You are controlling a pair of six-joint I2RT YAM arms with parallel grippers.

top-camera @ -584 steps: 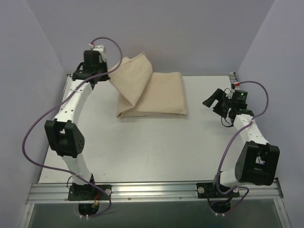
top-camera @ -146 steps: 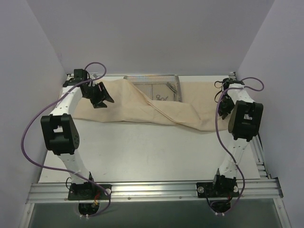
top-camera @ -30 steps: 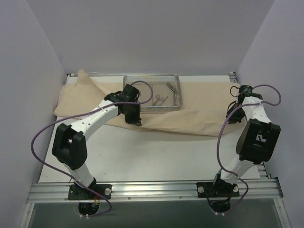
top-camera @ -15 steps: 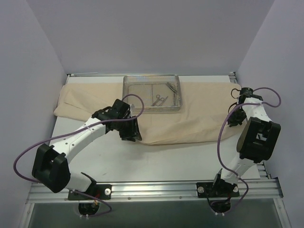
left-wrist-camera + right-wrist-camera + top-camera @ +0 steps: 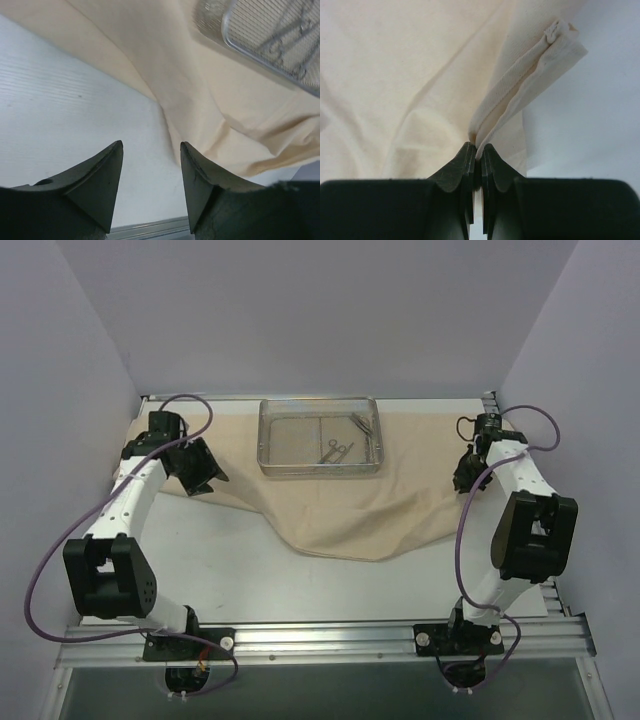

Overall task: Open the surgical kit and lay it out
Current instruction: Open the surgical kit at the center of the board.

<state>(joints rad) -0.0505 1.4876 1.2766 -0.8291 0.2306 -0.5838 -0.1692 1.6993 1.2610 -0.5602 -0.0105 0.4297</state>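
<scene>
One white desk (image 5: 300, 590) carries the beige cloth wrap (image 5: 350, 510), spread across its far half; the wire-mesh tray (image 5: 268, 440) rests on it at far centre. Left pincer (image 5: 151, 146) hangs released and empty near the wrap's left edge; right pincer (image 5: 476, 148) is clenched on the right hem. Tugging that hem could drag the tray and spill its scissor-like instruments (image 5: 338, 450).

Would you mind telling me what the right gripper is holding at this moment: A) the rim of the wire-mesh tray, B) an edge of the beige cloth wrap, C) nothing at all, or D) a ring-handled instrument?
B: in the right wrist view the right gripper has its jaws closed on a folded, stitched edge of the beige cloth wrap, with nothing else between them.
</scene>
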